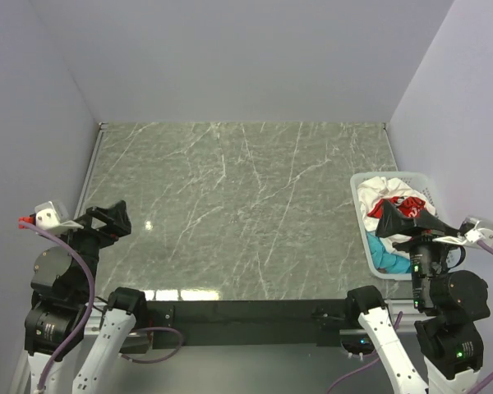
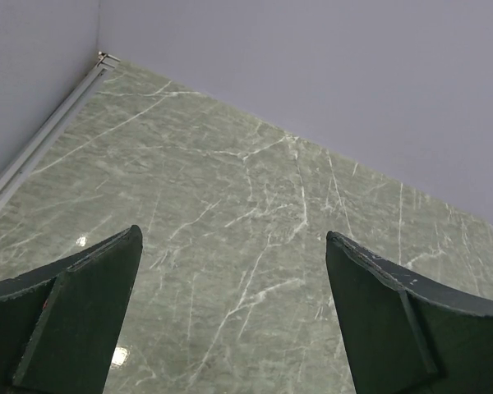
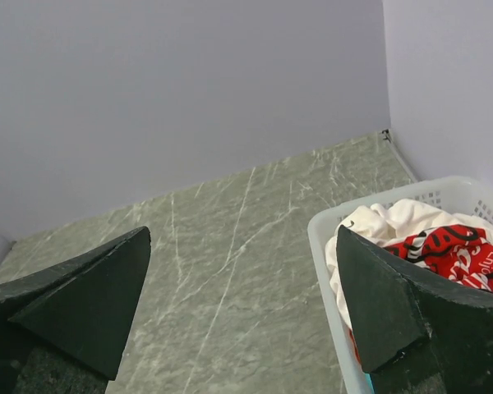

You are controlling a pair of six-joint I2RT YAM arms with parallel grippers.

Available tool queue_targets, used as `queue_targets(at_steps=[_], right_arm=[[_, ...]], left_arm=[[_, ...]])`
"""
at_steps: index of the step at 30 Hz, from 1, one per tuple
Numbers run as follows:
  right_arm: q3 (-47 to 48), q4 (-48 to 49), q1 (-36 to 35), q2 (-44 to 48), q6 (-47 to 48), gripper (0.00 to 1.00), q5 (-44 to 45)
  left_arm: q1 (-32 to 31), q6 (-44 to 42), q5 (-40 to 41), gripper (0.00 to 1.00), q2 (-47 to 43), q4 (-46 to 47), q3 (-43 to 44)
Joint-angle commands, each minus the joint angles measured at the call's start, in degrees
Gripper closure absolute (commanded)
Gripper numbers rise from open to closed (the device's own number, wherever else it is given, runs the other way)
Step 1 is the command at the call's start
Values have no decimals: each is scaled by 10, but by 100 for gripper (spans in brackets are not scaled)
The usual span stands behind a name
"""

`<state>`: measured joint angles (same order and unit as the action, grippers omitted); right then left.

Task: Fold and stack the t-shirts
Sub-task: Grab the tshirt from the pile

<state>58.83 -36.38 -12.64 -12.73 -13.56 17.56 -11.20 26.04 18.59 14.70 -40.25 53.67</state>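
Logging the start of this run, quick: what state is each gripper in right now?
Left gripper: open, holding nothing.
Right gripper: open, holding nothing.

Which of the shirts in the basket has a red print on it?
The white t-shirt, heaped on top in the basket; its red print shows. The teal t-shirt, at the basket's near end, looks plain.

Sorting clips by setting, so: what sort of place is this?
Probably a robot test cell in a lab, not a home. Plain pale walls box in a marble-patterned table, the left arm and right arm sit at its near edge, and a white basket holds t-shirts.
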Motion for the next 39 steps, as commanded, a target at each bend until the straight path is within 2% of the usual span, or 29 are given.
queue_targets(at_steps=[1,8,15,21,25,28,30,33,35,39], right_arm=[[2,29,-5,-10,12,0,-10],[-18,36,-5,-8,11,0,-26],[-32,-1,-5,-46,-6,0,41],[-44,-43,-5,-145,-53,0,105],[-50,-55,2,-246,-80,0,135],[-64,-47,46,-301,-101,0,108],[-78,-37,110,-329,-118,0,54],[-107,-5,176,-345,-141,0,27],[-124,18,188,-357,-161,0,26],[-132,43,213,-408,-194,0,52]], left_arm=[[-1,-12,12,1,-6,6,15],[-1,-6,-2,1,-2,17,4],[-1,5,-41,1,21,51,-19],[-1,16,-89,1,31,104,-72],[-1,6,-123,1,27,149,-135],[-1,-6,-143,1,18,177,-172],[-1,-10,-146,1,12,188,-196],[-1,-6,-145,1,-6,197,-222],[-1,1,-156,1,-22,210,-246],[-1,-3,-157,1,-21,205,-239]])
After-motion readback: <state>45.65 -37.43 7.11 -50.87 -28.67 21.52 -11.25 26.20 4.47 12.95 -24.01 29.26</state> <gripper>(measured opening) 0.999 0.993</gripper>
